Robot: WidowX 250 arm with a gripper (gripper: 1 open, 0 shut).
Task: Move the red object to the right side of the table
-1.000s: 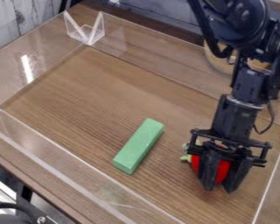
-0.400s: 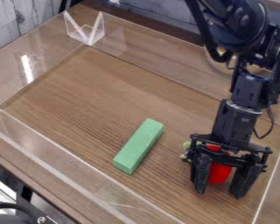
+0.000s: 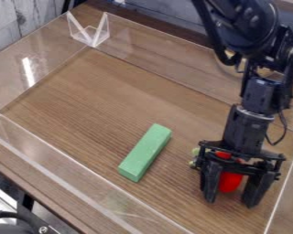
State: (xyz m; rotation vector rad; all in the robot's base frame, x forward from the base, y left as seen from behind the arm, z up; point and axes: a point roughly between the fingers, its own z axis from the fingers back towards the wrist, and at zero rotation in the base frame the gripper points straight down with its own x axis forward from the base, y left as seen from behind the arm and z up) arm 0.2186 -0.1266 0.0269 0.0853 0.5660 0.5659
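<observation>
I see the red object [image 3: 234, 182] resting on the table [image 3: 100, 110] at its near right side, directly between my gripper [image 3: 236, 186]'s spread fingers. The jaws stand wide and grip nothing, so my clear way out is straight up.

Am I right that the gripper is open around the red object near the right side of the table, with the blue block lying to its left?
Not quite: the block is green, not blue, as the camera view shows. The rest holds: the gripper is open around the red object near the right side of the table, and the block lies to its left.
</observation>
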